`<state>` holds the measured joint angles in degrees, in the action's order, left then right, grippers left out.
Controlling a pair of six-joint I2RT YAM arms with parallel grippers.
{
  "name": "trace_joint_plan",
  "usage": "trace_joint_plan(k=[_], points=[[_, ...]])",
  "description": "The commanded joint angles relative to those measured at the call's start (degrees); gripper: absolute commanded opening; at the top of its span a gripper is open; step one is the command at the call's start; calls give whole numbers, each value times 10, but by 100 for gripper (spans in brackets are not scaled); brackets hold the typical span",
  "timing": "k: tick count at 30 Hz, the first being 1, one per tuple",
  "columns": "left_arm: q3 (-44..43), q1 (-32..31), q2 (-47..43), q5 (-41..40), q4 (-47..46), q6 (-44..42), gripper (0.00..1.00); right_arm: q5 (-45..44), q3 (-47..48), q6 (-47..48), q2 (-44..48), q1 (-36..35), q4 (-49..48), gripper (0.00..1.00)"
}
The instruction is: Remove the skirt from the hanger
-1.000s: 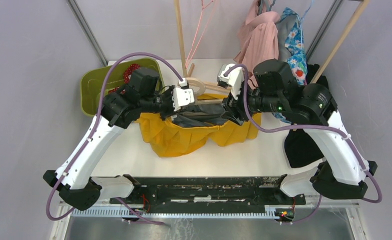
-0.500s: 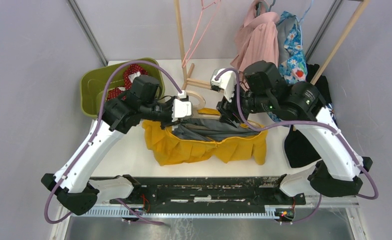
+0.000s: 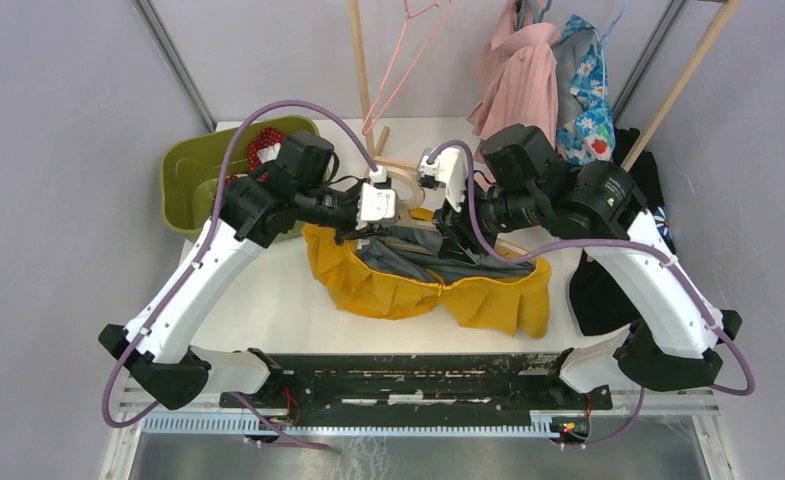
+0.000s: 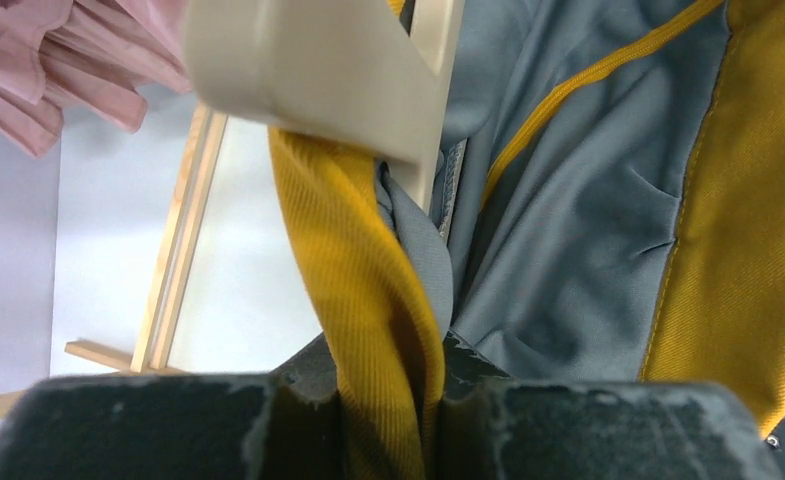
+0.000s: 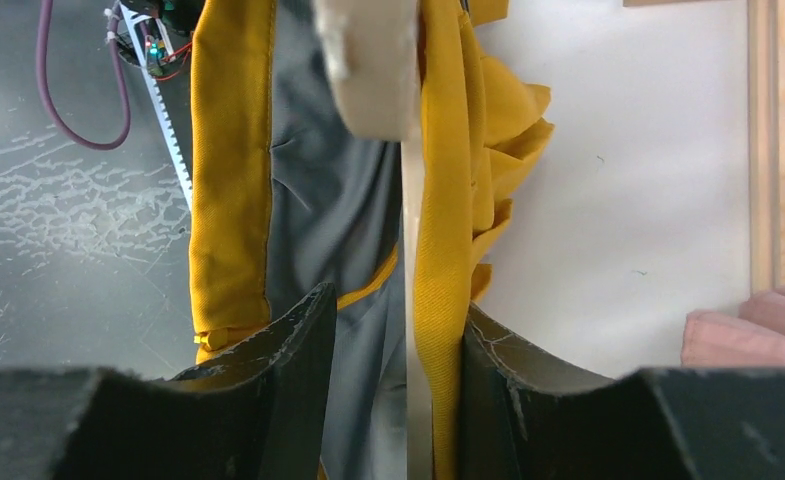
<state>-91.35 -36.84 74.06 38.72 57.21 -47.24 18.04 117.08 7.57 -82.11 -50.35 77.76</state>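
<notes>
The yellow skirt (image 3: 438,290) with grey lining (image 3: 418,260) hangs bunched above the white table, its waistband still on the pale wooden hanger (image 3: 401,183). My left gripper (image 3: 356,230) is shut on the yellow waistband (image 4: 368,260), just below the hanger's cream clip (image 4: 308,70). My right gripper (image 3: 456,225) is at the other end. Its jaws stand apart around the waistband (image 5: 443,250) and the hanger's thin bar, under the second clip (image 5: 368,60). The right finger (image 5: 503,365) touches the yellow band; the left finger (image 5: 293,345) stands off the lining.
A green bin (image 3: 190,185) holding a red dotted garment (image 3: 260,148) sits at the back left. Pink (image 3: 518,85) and floral (image 3: 586,90) clothes hang on the wooden rack (image 3: 361,70) behind. A black garment (image 3: 598,295) lies at the right edge.
Both arms have shifted, carrying the hanger end of the skirt toward the middle; the skirt's hem has spread out to the right. The right jaws narrowed a little.
</notes>
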Motion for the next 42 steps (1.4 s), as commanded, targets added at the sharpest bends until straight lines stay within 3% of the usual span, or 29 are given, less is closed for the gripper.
trace_joint_plan(k=[1, 9, 15, 20, 31, 33, 35, 38, 42], points=[[-43, -1, 14, 28, -68, -20, 3, -1, 28, -12, 44, -9, -26, 48], [-63, -2, 24, 45, -84, -8, 3, 22, -34, -16, 54, -9, -28, 48], [-79, -2, 6, 38, -85, -5, 3, 1, -107, -4, 47, -9, -95, 53], [-60, -2, -8, 30, -93, -3, 3, -28, -52, 13, 21, -9, -74, 54], [-42, -2, -26, 30, -147, 14, 3, 11, -118, -10, 12, -9, -129, 50], [-43, -1, -24, 30, -149, 14, 3, 14, -138, -17, 12, -9, -148, 47], [-44, -2, -25, 31, -155, 18, 3, 14, -147, -23, 6, -9, -158, 38], [-43, -1, -28, 33, -162, 21, 3, -20, -122, -32, -23, -8, -141, 5], [-34, -1, -28, 26, -163, 21, 3, -140, -48, -34, -61, -10, -88, 1]])
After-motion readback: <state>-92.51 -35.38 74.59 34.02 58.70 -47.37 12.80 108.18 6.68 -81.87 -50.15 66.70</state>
